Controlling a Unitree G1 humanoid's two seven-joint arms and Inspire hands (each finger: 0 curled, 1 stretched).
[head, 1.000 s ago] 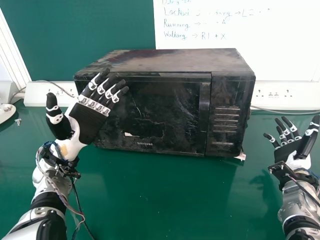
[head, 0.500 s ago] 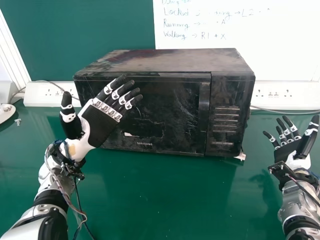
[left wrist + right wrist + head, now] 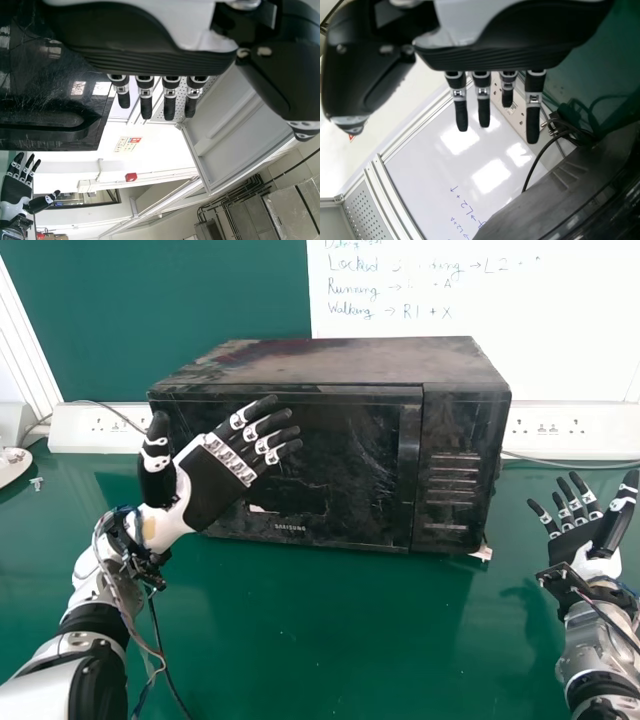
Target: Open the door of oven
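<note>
Hovering, left hand (image 3: 213, 486) seems just off the oven (image 3: 345, 455).

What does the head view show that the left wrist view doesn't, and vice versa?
Head view: oven top, handwriting, wall sockets, left forearm.
Left wrist view: red box and notice on the wall, dark pipes.
Both: oven front with its handle, left hand and right hand, both open.
</note>
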